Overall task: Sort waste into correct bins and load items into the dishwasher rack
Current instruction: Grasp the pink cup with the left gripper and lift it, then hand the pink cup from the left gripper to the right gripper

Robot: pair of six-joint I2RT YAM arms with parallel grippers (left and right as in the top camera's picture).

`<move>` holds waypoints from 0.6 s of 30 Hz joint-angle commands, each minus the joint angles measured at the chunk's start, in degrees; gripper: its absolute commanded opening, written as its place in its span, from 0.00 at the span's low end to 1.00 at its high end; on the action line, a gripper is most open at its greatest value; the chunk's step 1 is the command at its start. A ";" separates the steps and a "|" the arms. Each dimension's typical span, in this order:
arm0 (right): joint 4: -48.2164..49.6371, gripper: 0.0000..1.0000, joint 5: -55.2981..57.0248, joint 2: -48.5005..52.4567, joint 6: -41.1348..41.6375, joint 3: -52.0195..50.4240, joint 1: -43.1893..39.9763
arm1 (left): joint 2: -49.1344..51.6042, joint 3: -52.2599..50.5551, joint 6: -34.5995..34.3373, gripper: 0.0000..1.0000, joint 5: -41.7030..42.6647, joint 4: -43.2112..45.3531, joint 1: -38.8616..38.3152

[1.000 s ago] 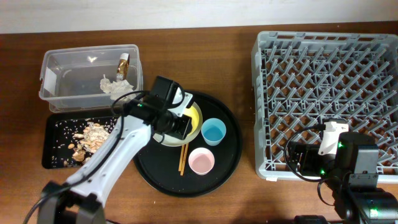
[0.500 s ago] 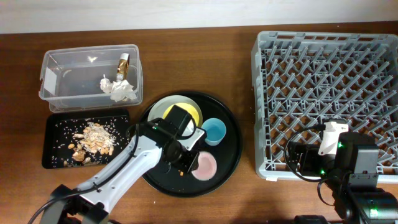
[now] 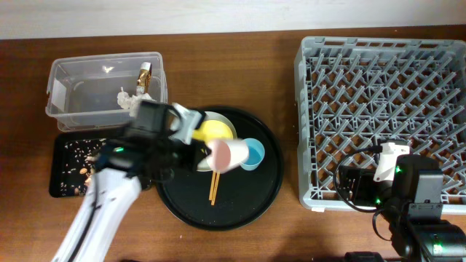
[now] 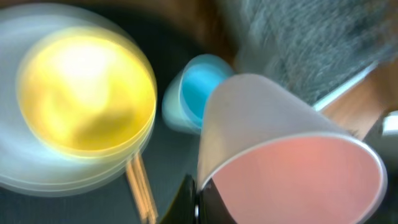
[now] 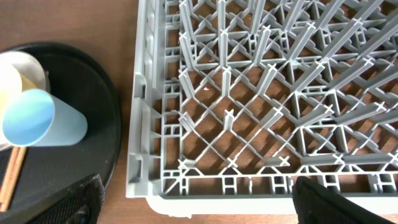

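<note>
My left gripper [image 4: 194, 198] has just closed all the way on the rim of the pink cup [image 4: 280, 143] and has it off the round tray [image 3: 255, 207]. A second ago that cup stood on the tray's front half beside the chopsticks [image 3: 214, 188], and the jaws were only coming down on it. Now it hangs tipped on its side above the tray's middle, its edge overlapping the blue cup [image 3: 253, 153] from above, so I judge the pick made and the carry to the rack [image 3: 378, 94], which lies right of the tray, as the step in hand. The yellow bowl [image 3: 216, 132] sits on the plate [image 4: 18, 165] at the tray's back left, both untouched, as are the blue cup and chopsticks. My right gripper [image 5: 199, 208] waits with its jaws spread wide and nothing in them, over the rack corner nearest the tray. The left wrist view is smeared with motion, but it alone shows the grip: a dark finger at the cup's lip and the pink inside facing the camera. Overhead cannot show that contact, yet it places the cup over the tray and shows the rack still bare. The right wrist view adds how close the tray's right edge comes to the rack wall.
</note>
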 commanded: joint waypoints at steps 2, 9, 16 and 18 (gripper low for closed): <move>4.28 0.98 -13.35 2.14 2.71 1.18 0.31 | 1.09 0.85 -5.68 0.00 22.38 8.76 7.17; 12.17 0.98 -56.81 13.81 -10.58 1.18 0.31 | 11.63 0.85 -5.20 0.00 45.40 16.44 7.37; 13.92 0.98 -74.18 26.91 -19.63 1.18 0.33 | 16.52 0.85 -5.51 0.00 49.33 20.22 3.65; 14.10 0.98 -78.53 29.24 -22.18 1.18 0.44 | 16.61 0.85 -6.25 0.00 47.58 21.40 1.81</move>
